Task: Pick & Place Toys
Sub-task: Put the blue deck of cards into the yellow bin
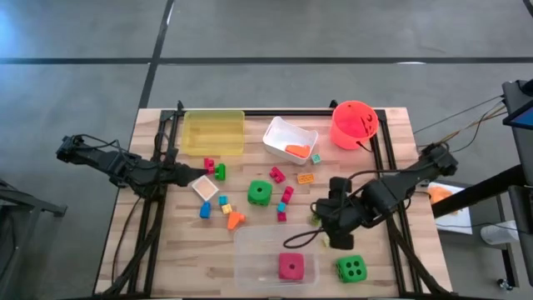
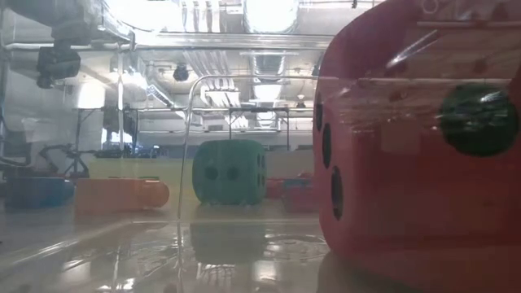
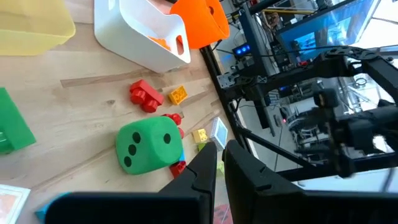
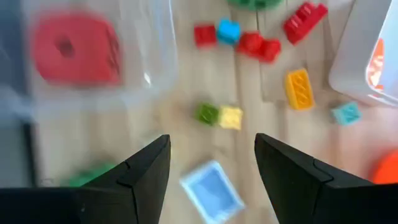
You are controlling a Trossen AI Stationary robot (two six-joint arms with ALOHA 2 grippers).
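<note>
The surface (image 1: pixel 166 250) is still carrying most toys loose, only a pink die (image 1: pixel 291 266) lying in the clear tub (image 1: pixel 250 250), while the right gripper (image 4: pixel 211 163) is hovering wide over a blue tile (image 4: pixel 212 190) and the left gripper (image 3: pixel 217 163) is waiting shut

No readable words, brands or numerals anywhere; the only markings are dots on the green die (image 3: pixel 149 146); pink die (image 1: pixel 291 266) likewise.
</note>
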